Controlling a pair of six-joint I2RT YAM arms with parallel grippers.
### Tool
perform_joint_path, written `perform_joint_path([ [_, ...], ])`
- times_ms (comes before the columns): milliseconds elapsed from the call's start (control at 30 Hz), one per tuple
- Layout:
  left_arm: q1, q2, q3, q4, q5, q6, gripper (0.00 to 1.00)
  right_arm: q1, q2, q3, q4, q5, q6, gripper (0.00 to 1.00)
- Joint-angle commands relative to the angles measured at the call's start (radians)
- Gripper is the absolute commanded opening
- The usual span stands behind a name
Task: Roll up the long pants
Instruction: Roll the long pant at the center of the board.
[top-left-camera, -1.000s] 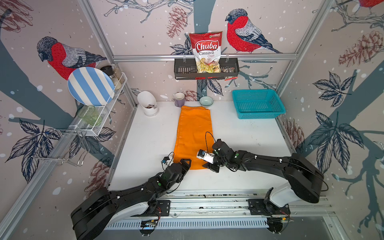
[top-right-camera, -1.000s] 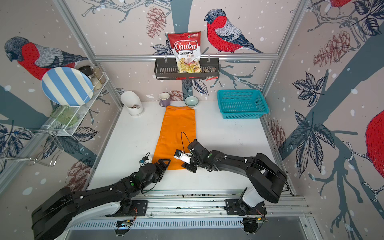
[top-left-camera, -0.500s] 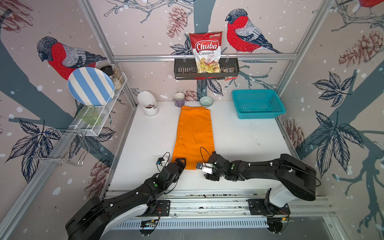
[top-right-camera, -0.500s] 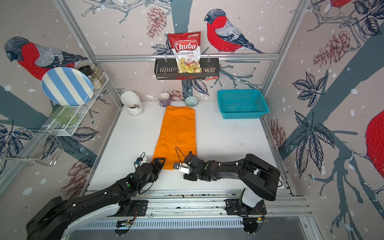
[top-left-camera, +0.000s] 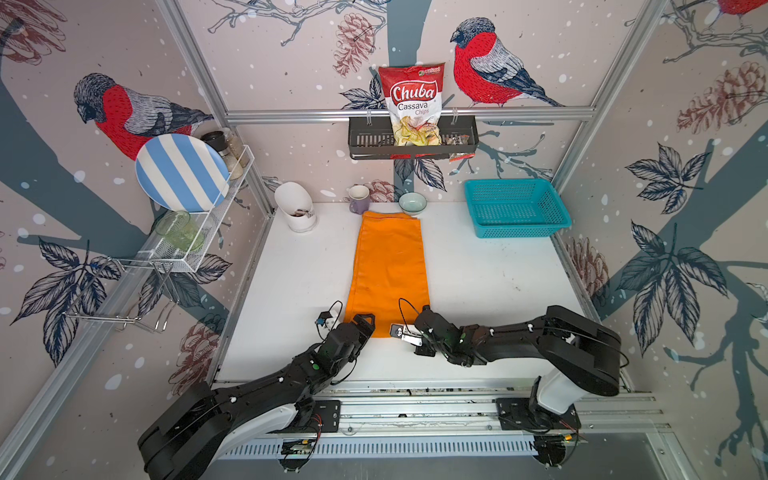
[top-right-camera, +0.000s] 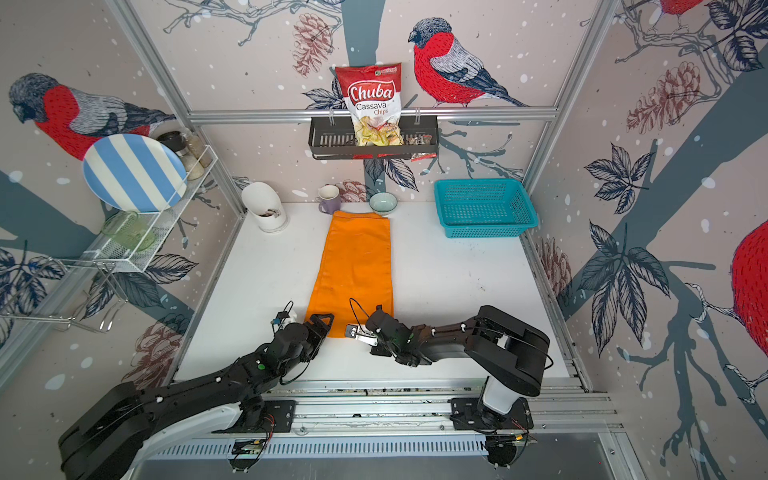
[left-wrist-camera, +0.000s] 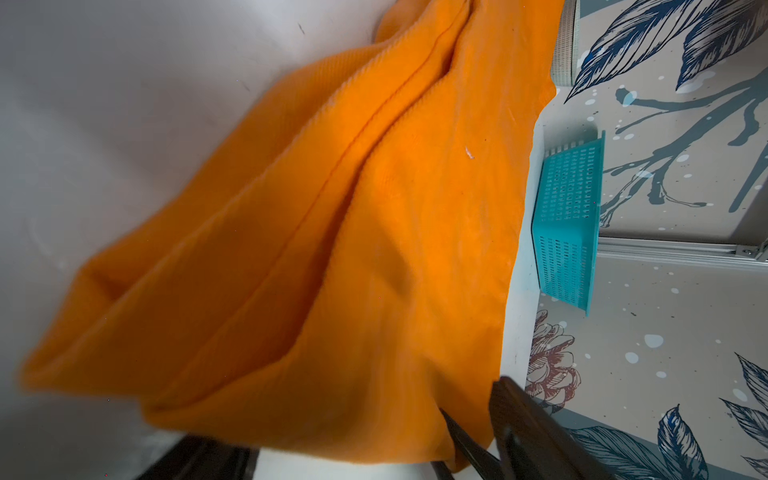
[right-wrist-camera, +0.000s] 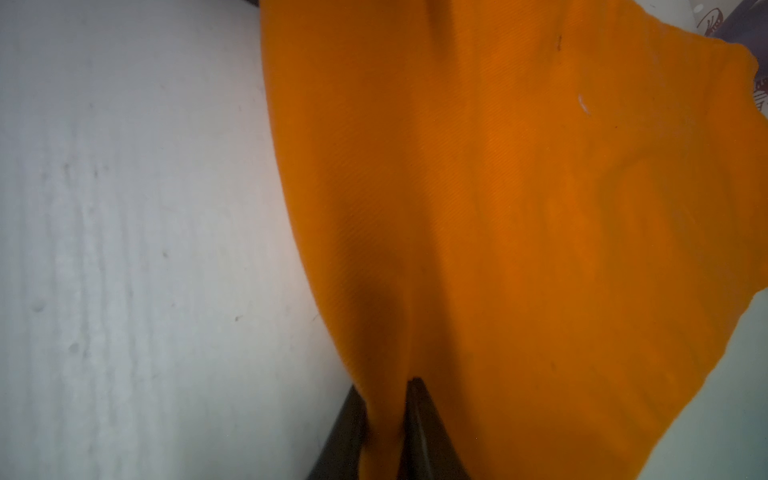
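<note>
Right wrist view: right gripper (right-wrist-camera: 386, 399) pinched the long pants (right-wrist-camera: 519, 208) hem at 5 o'clock; in the top views, left gripper stood spread at 7 o'clock.

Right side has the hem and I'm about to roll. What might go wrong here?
Only the right pincer pinches the long pants; the left pincer is open at the other corner, so the roll may start skewed. The left wrist view shows several layers at the hem; a grip might catch only some.
</note>
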Motion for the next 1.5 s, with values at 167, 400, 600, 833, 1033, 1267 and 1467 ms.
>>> perform_joint_path([
  [167,-0.028,-0.008,0.072,-0.198,0.06,0.086,0.96,-0.048,-0.049,0.107,-0.193,-0.198,0.112,0.06],
  [400,-0.084,-0.002,-0.018,-0.057,0.041,-0.023,0.96,-0.083,-0.089,0.148,-0.251,-0.369,0.182,0.05],
  [600,-0.083,0.009,-0.025,0.015,-0.012,-0.017,0.92,-0.062,-0.097,0.153,-0.304,-0.447,0.176,0.06],
  [833,-0.081,-0.033,0.013,-0.115,-0.031,0.0,0.11,-0.076,-0.113,0.151,-0.335,-0.479,0.214,0.28],
  [1033,-0.076,-0.102,0.055,-0.29,-0.012,-0.046,0.07,-0.048,-0.213,0.105,-0.289,-0.405,0.208,0.47],
  [1267,0.01,-0.02,0.135,-0.342,0.183,-0.105,0.04,0.085,-0.274,0.039,-0.187,-0.244,0.169,0.53],
  [1467,0.025,0.063,0.212,-0.334,0.264,-0.138,0.07,0.147,-0.208,0.014,-0.094,-0.171,0.172,0.57],
])
